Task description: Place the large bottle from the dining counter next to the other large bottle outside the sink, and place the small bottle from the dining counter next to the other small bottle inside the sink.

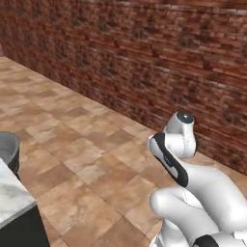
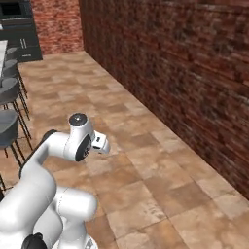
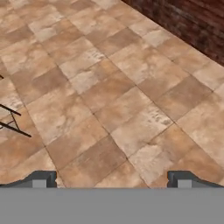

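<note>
Grey stools (image 2: 8,124), four (tool (image 3: 112,178) spread wide), one marble counter (image 1: 12,195).

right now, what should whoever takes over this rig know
Gripper: open, nothing between the fingertips, aimed down at bare tiled floor.
Arm folded over the base, facing the brick wall.
Dining counter: a marble corner sits at the lower left of the left base view, with grey stools beside it.
Bottles and sink: not in sight from here, so their positions cannot be told.
Done: nothing that can be confirmed.
Left: likely both bottles; turn toward the counter and find them first.
</note>
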